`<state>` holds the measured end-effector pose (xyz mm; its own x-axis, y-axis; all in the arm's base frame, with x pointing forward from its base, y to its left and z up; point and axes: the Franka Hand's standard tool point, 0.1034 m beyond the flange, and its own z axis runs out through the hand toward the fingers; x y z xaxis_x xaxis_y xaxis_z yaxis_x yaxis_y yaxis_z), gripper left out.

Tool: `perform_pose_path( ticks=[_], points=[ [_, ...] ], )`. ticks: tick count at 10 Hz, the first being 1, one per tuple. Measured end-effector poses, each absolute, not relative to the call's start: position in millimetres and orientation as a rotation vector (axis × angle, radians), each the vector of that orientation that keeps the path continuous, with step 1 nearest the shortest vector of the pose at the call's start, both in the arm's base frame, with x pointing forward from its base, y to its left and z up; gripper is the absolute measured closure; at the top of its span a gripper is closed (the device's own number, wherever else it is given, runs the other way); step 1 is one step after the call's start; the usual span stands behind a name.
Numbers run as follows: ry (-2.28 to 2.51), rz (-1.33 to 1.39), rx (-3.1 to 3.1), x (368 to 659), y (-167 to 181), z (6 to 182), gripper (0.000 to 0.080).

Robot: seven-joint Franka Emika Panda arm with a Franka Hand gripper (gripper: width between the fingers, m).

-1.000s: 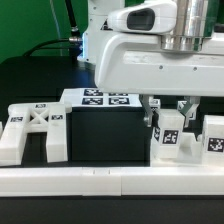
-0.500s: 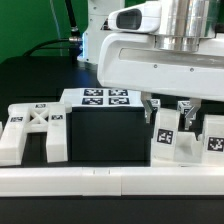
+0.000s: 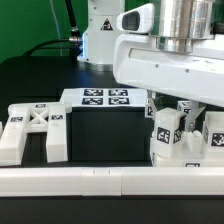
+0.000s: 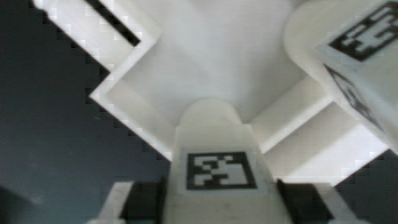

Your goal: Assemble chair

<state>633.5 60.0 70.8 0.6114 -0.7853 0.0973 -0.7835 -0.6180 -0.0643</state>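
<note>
From my station I see the end effector [image 3: 173, 112] low at the exterior view's right, its two fingers closed on either side of a white chair leg [image 3: 167, 133]. The leg carries a square tag and sits slightly tilted. In the wrist view the same leg [image 4: 217, 150] shows its rounded tip and tag, centred over angular white chair parts [image 4: 267, 60]. A second tagged white piece [image 3: 213, 136] stands just beside the leg. The X-braced frame [image 3: 35, 130] lies well apart at the exterior view's left on the black desk [image 3: 100, 135]. The marker board [image 3: 100, 97] lies behind, and the border rail [image 3: 100, 181] runs along the front.
</note>
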Motion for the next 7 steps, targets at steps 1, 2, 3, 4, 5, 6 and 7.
perform_pose_path(
  ticks=[1, 2, 3, 4, 5, 6, 7],
  points=[
    [1.418, -0.179, -2.777, 633.3, 59.9, 70.3, 0.0509],
    [1.442, -0.177, -2.764, 633.1, 60.0, 69.7, 0.0509],
    [1.475, -0.176, -2.744, 633.1, 60.0, 69.6, 0.0509],
    [1.459, -0.176, -2.753, 633.0, 60.2, 69.6, 0.0509],
    [1.413, -0.177, -2.779, 633.0, 60.2, 69.6, 0.0322],
    [1.379, -0.177, -2.798, 633.1, 60.1, 69.6, 0.0209],
    [1.309, -0.180, -2.835, 633.3, 60.0, 69.7, 0.0209]
  ],
)
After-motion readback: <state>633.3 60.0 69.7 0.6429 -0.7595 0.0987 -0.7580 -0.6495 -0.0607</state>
